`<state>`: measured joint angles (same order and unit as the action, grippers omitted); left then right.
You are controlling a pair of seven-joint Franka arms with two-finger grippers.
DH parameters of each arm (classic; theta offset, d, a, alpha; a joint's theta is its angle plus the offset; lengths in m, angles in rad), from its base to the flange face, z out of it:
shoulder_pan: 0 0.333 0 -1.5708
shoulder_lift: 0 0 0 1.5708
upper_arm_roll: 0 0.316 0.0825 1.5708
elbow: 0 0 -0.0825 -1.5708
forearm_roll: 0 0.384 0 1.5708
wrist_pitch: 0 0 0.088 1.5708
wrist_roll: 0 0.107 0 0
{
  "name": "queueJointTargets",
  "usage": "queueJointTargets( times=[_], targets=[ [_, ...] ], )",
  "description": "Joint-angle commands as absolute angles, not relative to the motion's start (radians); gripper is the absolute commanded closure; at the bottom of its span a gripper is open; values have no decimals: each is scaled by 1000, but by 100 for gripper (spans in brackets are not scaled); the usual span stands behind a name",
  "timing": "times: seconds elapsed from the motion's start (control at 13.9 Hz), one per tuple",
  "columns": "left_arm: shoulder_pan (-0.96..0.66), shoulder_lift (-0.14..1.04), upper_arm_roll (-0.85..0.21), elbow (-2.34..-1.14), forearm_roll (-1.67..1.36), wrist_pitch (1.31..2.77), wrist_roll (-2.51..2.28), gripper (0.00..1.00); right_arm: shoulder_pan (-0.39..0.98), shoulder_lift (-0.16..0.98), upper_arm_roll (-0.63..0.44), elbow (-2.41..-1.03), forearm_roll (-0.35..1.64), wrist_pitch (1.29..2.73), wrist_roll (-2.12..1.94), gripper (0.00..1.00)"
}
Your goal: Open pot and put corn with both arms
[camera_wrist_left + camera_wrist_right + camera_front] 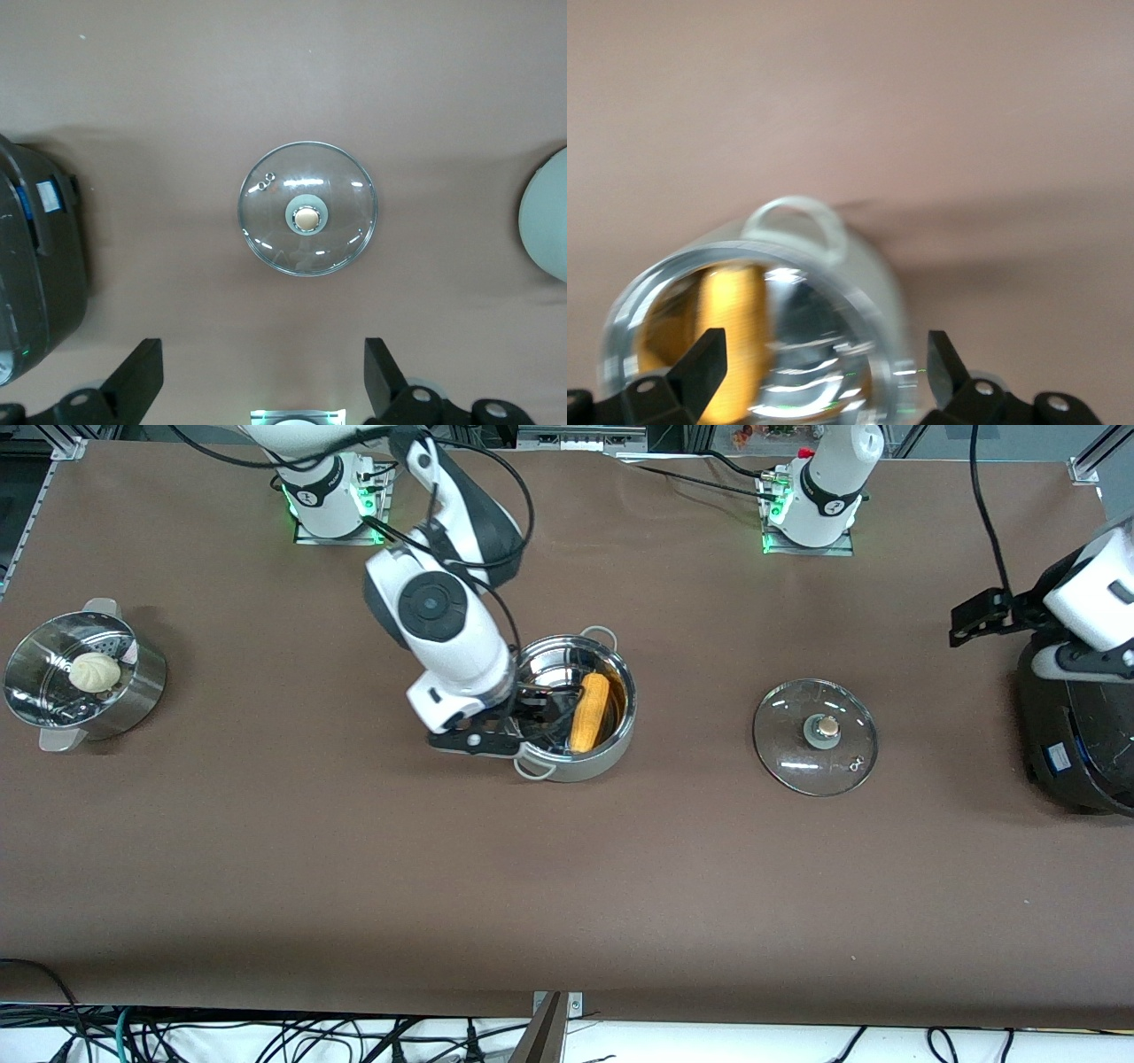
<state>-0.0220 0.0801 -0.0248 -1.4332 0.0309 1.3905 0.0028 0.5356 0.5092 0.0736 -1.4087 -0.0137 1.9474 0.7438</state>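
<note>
The work surface is a table covered in brown matting. Aluminium framing shows along the upper edge of the front view, and loose cables run along the lower edge.

At centre frame stands the pot, uncovered, with the corn lying inside it. The glass lid rests flat on the matting at centre right, knob up, well apart from the pot. A perforated steamer holding a white bun sits at the left edge. A black cooker occupies the right edge.

The right arm descends from upper left; the right gripper is over the pot's open mouth, fingers spread, holding nothing.

The left gripper hangs high over the lid, fingers spread and empty, the arm's wrist showing above the cooker at the right edge.
</note>
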Motion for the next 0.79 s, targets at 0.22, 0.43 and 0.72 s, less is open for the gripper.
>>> queueJointTargets(
  times=[0.22, 0.43, 0.72],
  targets=[
    [11, -6, -35, -1512, 20, 1422, -8, 0, 535, 315, -139, -1427, -75, 1728, 495, 0],
    [28, -11, -35, -1535, 2, 1463, -8, 0, 373, 243, -141, -1437, -16, 1709, 310, 0],
    [34, -11, -35, -1539, -3, 1465, -8, 0, 109, 117, -14, -1550, -5, 1668, 84, 0]
  ],
)
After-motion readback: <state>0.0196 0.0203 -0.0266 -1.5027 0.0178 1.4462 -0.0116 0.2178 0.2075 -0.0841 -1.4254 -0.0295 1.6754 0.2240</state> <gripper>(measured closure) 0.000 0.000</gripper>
